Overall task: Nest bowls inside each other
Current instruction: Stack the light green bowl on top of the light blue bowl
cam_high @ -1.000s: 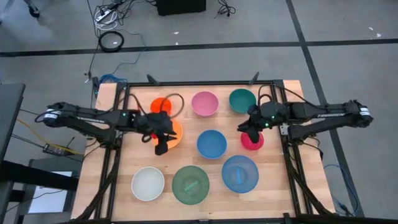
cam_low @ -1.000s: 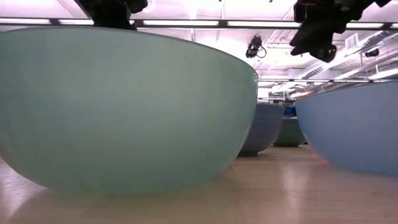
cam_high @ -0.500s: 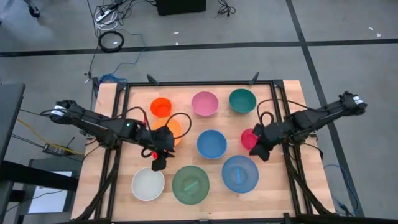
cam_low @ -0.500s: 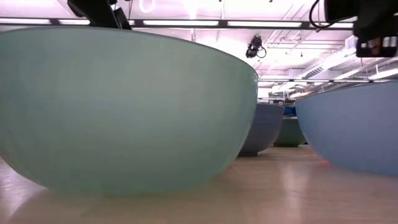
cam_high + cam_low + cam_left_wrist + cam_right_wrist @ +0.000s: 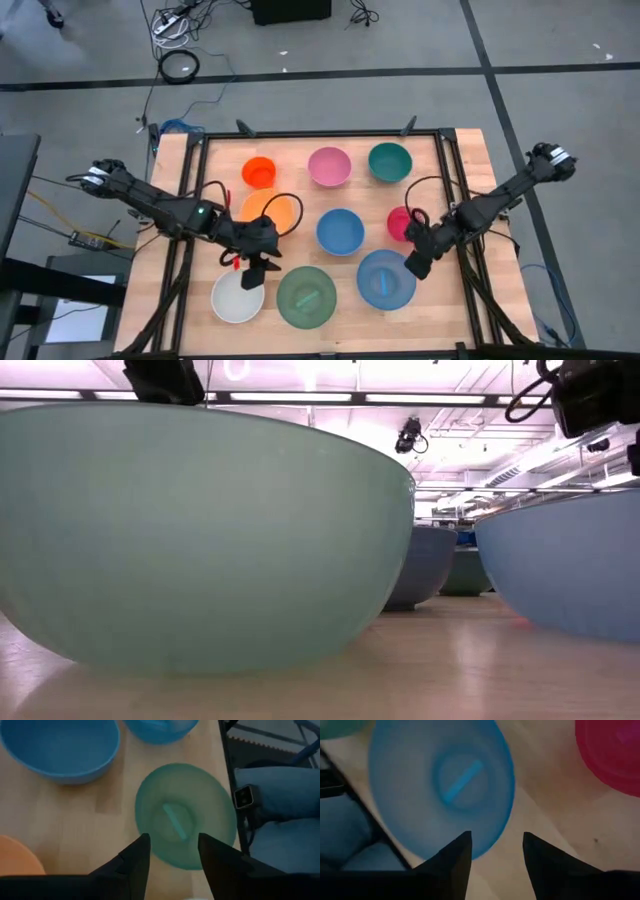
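Note:
Nine bowls stand upright on the wooden table: small orange-red [image 5: 259, 171], pink [image 5: 329, 166] and teal [image 5: 390, 161] in the far row. Orange [image 5: 272, 208], blue [image 5: 340, 231] and small magenta [image 5: 400, 222] make the middle row. White [image 5: 232, 298], green [image 5: 306, 296] and large blue [image 5: 386, 279] are in the near row. My left gripper [image 5: 252, 276] hovers open over the white bowl's far right rim, and its wrist view shows the green bowl [image 5: 185, 815] ahead of the gripper [image 5: 172, 845]. My right gripper [image 5: 417, 263] hangs open by the large blue bowl's right rim [image 5: 445, 785], its fingers [image 5: 496, 842] apart.
Black frame rails [image 5: 185, 250] run along the table's left and right sides. A person in jeans [image 5: 280, 785] sits at the near edge. Bare wood [image 5: 300, 245] shows between the bowls. In the low view the green bowl [image 5: 200, 530] and large blue bowl [image 5: 570, 560] fill the foreground.
My left gripper has swung from above the orange bowl toward the near edge, to the white bowl's far right rim. My right gripper has gone from the magenta bowl toward the near edge and down, tipping steeper, to the large blue bowl's right rim. No bowl has moved.

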You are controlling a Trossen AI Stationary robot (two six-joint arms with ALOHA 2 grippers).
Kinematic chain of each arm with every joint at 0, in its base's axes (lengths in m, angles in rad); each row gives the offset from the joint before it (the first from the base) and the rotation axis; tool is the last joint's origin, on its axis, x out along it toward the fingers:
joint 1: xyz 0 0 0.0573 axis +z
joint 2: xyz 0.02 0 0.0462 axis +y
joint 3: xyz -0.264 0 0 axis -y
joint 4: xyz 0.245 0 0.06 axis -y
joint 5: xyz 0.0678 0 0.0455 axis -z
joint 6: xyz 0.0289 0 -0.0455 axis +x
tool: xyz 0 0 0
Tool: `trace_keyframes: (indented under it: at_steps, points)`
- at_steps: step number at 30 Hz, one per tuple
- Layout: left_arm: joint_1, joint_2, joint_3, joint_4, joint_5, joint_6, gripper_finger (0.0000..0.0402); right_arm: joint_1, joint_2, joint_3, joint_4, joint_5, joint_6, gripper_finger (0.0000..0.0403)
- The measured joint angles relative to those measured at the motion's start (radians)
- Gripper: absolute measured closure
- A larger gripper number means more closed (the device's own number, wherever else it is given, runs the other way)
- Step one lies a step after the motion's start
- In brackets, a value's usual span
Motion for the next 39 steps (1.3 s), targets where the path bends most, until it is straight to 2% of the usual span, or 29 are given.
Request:
trace_keyframes:
  at_steps: [8,22,26,32,39]
  points:
    - [-0.029,0.007,0.0,0.012,-0.013,-0.023,0.0213,0.038,0.096,0.0,0.015,0.029,0.034,0.0234]
    - [-0.042,0.149,-0.001,-0.051,-0.004,-0.054,0.0214,0.144,-0.012,0.0,0.021,0.335,0.108,0.0234]
    - [-0.041,0.196,-0.001,-0.059,-0.004,-0.052,0.0214,0.173,-0.05,0.0,0.059,0.469,0.058,0.0234]
    - [-0.041,0.232,-0.001,-0.026,0.018,-0.049,0.0214,0.208,-0.107,0.0,0.193,0.686,-0.12,0.0234]
    - [-0.041,0.236,-0.001,0.03,0.018,-0.087,0.0214,0.209,-0.147,0.001,0.331,0.736,-0.265,0.0234]
